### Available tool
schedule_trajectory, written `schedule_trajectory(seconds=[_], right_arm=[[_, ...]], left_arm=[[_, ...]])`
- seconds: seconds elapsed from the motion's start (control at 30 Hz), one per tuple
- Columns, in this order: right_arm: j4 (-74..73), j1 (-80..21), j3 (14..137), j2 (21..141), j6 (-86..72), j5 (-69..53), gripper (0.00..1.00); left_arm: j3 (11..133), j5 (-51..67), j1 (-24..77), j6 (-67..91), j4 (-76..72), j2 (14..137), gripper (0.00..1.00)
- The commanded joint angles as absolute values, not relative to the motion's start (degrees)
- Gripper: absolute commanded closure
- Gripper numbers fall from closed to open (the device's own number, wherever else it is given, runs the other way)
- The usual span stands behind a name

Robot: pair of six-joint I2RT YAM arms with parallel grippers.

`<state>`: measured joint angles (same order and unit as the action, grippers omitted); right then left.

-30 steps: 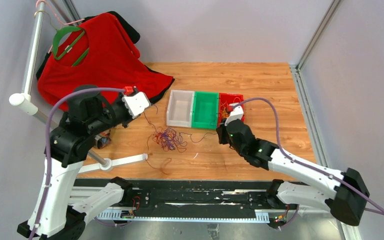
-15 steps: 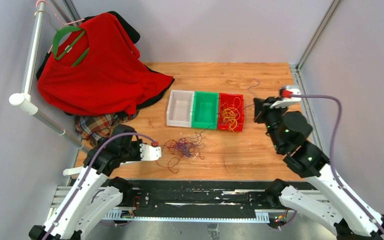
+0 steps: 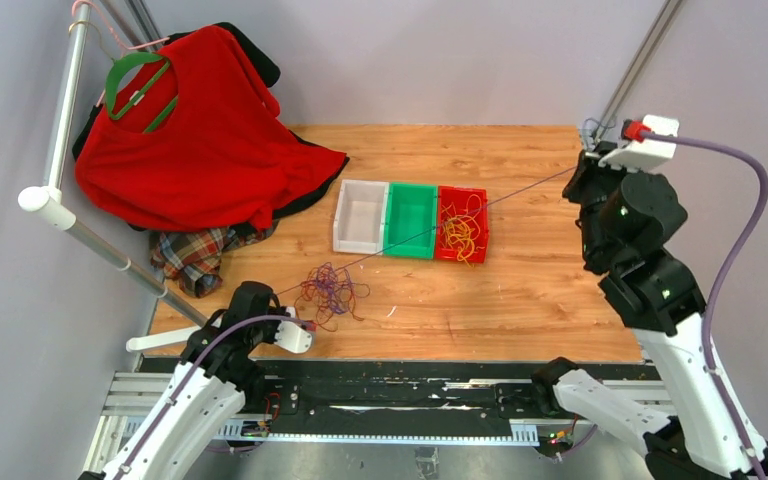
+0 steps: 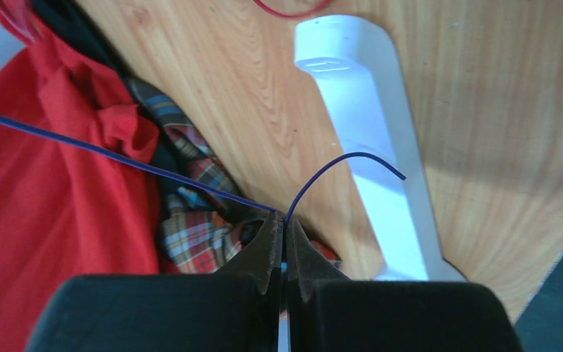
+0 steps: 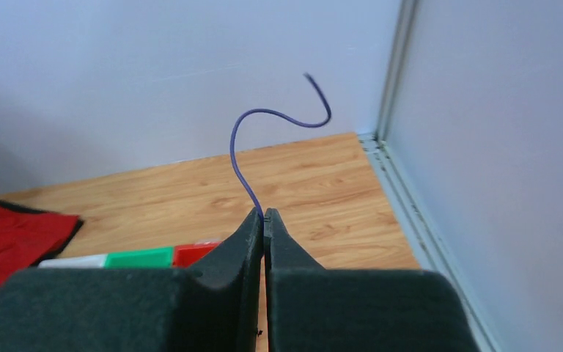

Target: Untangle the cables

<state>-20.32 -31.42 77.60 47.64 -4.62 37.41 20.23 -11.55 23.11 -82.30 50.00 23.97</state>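
Note:
A thin dark purple cable point(image 3: 430, 232) runs taut across the table between my two grippers. My left gripper point(image 3: 262, 296) at the near left is shut on one end; in the left wrist view the jaws point(image 4: 284, 220) pinch the cable point(image 4: 117, 154), with a short free tail curling right. My right gripper point(image 3: 578, 172), raised at the far right, is shut on the other end; in the right wrist view point(image 5: 265, 215) the cable's tail point(image 5: 238, 147) curls up from the closed tips. A tangle of red and purple cables point(image 3: 328, 290) lies on the table. Yellow-orange cables point(image 3: 460, 235) lie in the red bin.
Three bins stand in a row: white point(image 3: 360, 215), green point(image 3: 410, 220), red point(image 3: 478, 192). A red shirt point(image 3: 200, 130) hangs on a white rack point(image 3: 80, 230) at the left, above a plaid cloth point(image 3: 195, 255). The rack's foot point(image 4: 374, 147) lies by my left gripper. A metal rail point(image 3: 610, 220) edges the table's right side.
My left gripper has drawn back to the near left. My right gripper has risen toward the far right corner. The purple cable between them has gone from slack to taut.

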Motion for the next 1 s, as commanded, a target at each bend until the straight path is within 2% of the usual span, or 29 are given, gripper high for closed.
schedule_trajectory(seconds=[0.0,0.23,0.4,0.53,0.67,0.73,0.77,0.87,0.9,0.97], right_arm=[[-22.51,-24.42,87.44,50.39,-0.05,48.34,0.99],[-23.76,-15.62,96.57,59.86,7.50,55.07,0.99],[-34.09,2.83,100.39,63.20,-7.37,38.89,0.99],[-38.41,10.49,104.05,65.75,-16.74,33.11,0.99],[-41.17,17.51,106.40,68.91,-26.22,18.28,0.99],[-39.19,17.75,105.11,69.49,-27.81,9.74,0.99],[-37.44,17.64,103.49,69.21,-28.28,5.45,0.99],[-28.22,14.40,92.85,64.75,-28.24,-2.10,0.99],[-25.27,12.08,88.85,62.32,-27.29,-3.06,0.99],[-22.33,5.24,81.31,59.73,-23.79,-2.01,0.99]], left_arm=[[17.67,-19.32,22.67,-87.39,51.11,22.31,1.00],[15.56,-24.33,22.68,-88.40,51.03,25.13,1.00],[15.47,-25.90,22.65,-88.17,49.89,26.90,1.00],[16.07,-26.20,22.68,-87.16,49.04,28.45,1.00],[15.61,-27.22,22.67,-87.27,44.93,29.71,0.99],[16.78,-25.11,22.64,-85.97,43.19,30.16,0.91],[18.33,-23.12,22.63,-84.67,43.46,30.55,0.82],[26.11,-13.78,22.66,-76.76,45.97,32.21,0.72],[29.09,-10.64,22.72,-74.14,47.55,32.95,0.58],[34.14,-5.97,22.63,-69.71,49.14,34.94,0.39]])
